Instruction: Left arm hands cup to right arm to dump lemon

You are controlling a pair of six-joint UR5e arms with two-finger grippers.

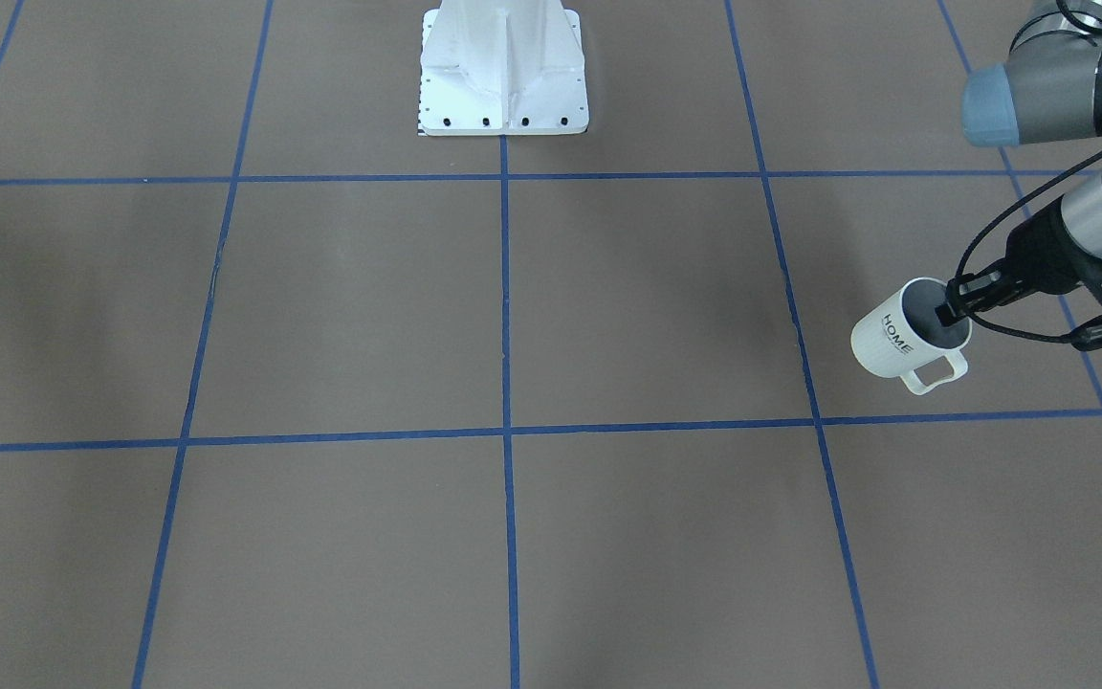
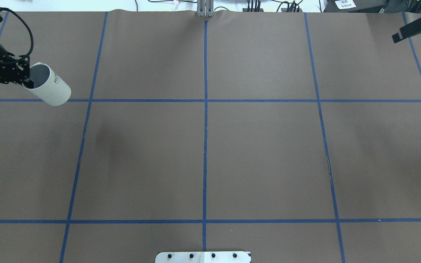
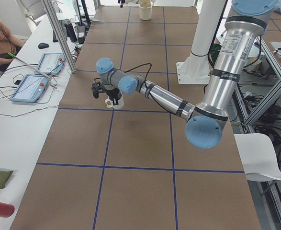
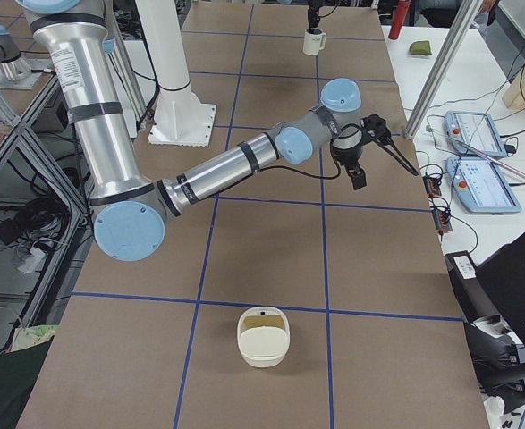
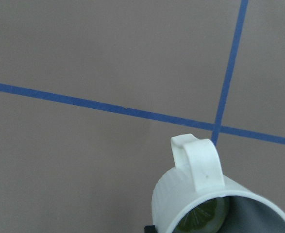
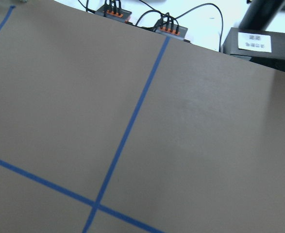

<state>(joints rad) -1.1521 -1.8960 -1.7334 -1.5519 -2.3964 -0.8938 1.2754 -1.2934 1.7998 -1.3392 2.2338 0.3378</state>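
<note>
One brown blue-taped table (image 2: 261, 146), left hand (image 1: 949, 313) pinching cup (image 1: 895, 344) rim, lemon (image 5: 203, 216) inside, right hand (image 2: 398, 35), open and empty

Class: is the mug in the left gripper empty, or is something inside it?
Not empty. The left wrist view shows the lemon slice inside the cup, against its grey interior; the left gripper clamps the rim.

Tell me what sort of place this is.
Probably a robotics lab workcell: a brown tabletop gridded with blue tape, two blue-edged touchscreen control tablets on a white side desk, and a large grey-and-blue jointed robot arm.
</note>
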